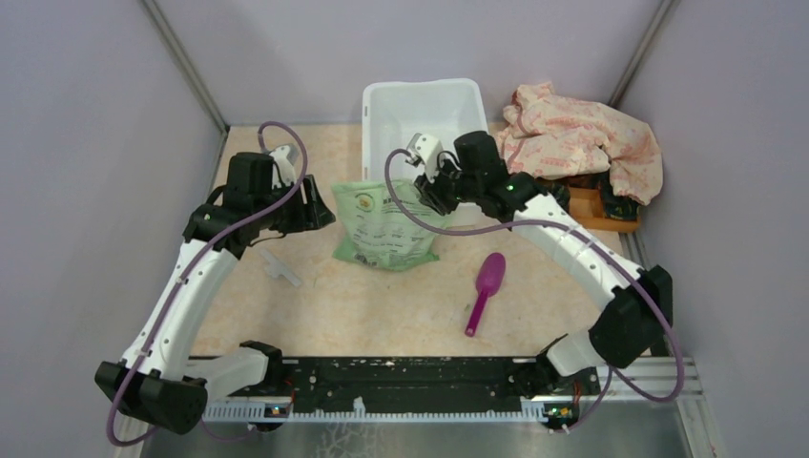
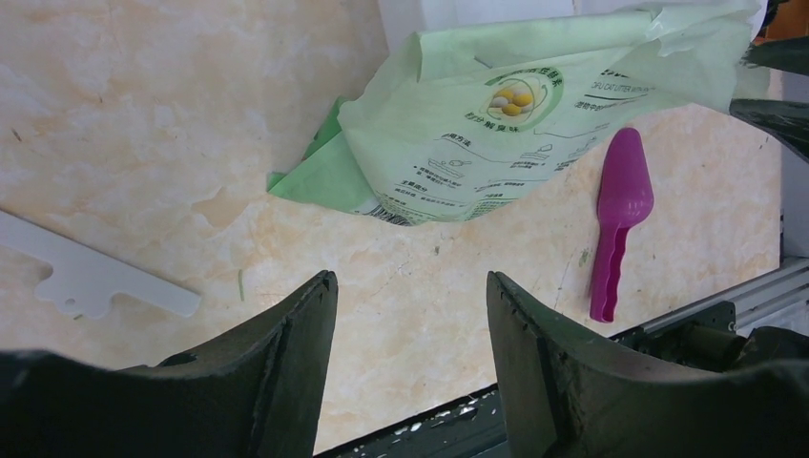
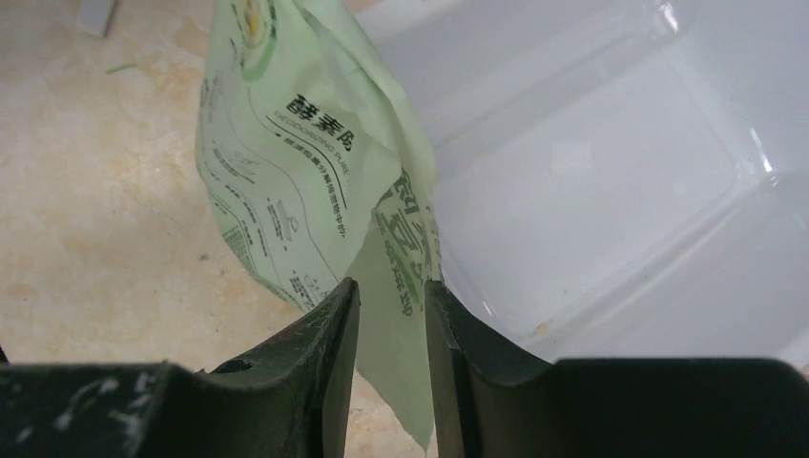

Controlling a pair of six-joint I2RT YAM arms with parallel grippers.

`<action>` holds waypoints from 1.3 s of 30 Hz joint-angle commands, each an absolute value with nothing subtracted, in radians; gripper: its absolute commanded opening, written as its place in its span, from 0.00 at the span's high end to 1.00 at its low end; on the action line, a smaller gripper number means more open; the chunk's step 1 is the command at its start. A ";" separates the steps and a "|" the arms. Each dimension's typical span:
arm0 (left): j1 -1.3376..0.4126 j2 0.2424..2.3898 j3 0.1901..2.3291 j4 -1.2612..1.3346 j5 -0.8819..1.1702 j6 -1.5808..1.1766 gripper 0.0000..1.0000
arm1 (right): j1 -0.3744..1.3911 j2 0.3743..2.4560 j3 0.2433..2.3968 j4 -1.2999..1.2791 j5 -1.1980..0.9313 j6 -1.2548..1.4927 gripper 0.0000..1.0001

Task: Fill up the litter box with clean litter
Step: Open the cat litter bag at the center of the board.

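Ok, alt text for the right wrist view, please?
The right gripper, black fingers narrowly parted, straddles a flap of a green-and-white printed plastic bag at the rim of a white rectangular plastic tub that looks almost empty. Beige marbled tabletop lies left.

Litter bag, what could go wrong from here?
1. Only the thin top edge of the bag sits between the right jaws, so it may slip and flop.
2. The left jaws are open, away from it; unsupported, it could spill onto the table instead of the box.

bag (image 1: 386,224) before the litter box (image 1: 425,100), scoop (image 1: 487,286) right of the bag
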State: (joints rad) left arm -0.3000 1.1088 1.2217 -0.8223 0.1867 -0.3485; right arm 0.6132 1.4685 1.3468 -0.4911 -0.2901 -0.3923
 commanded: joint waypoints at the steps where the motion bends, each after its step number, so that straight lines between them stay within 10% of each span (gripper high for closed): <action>1: -0.295 1.088 1.219 -0.809 0.200 -0.354 0.36 | 0.617 1.337 1.339 -0.435 -0.358 -0.342 0.64; 39: -0.295 1.089 1.229 -0.816 0.203 -0.344 0.36 | 0.678 1.603 1.449 -0.512 -0.319 -0.391 0.65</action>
State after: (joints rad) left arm -0.3000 1.0904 1.2083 -0.8196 0.2024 -0.3477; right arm 0.6529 1.5543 1.3605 -0.5205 -0.3069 -0.3569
